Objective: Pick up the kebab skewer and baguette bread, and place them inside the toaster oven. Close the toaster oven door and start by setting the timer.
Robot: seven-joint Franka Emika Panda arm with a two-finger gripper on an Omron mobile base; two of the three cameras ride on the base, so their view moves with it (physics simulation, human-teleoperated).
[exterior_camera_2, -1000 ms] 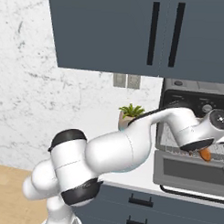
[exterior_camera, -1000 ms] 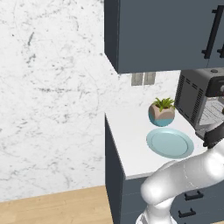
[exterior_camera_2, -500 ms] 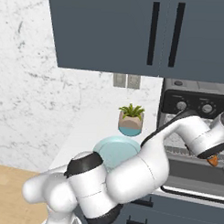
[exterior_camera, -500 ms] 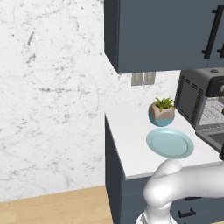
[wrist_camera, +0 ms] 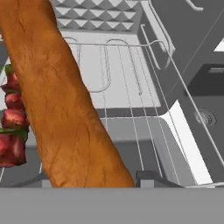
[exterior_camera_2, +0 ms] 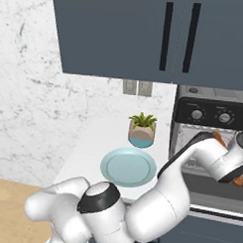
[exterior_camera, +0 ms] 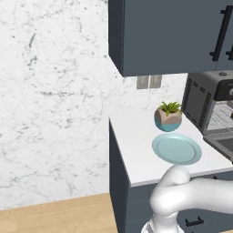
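You're looking at a light-blue plate point(exterior_camera: 176, 149) lying bare on the white counter point(exterior_camera: 136, 145), with a potted plant point(exterior_camera: 168, 115) just behind it, so both foods are off the plate. To the right, the toaster oven point(exterior_camera: 200, 102) is standing with its door point(exterior_camera_2: 210, 198) hanging down open, and your arm is reaching into its mouth.

In the hand view, the kebab skewer point(wrist_camera: 12, 120) is lying at the left on the wire rack point(wrist_camera: 127, 74), inside the oven as far as I can judge. Just beside it, the baguette point(wrist_camera: 61, 100) is running along the camera's line toward the back wall, and in the right base view it is poking up past the wrist. I'm reading that as the gripper grasping the baguette, though its fingertips are hidden and I cannot say that for sure.

So you're roughly midway: the loaf is not yet lying on the rack, the door is waiting to be swung up, and the timer knob point(exterior_camera_2: 224, 117) is untouched.
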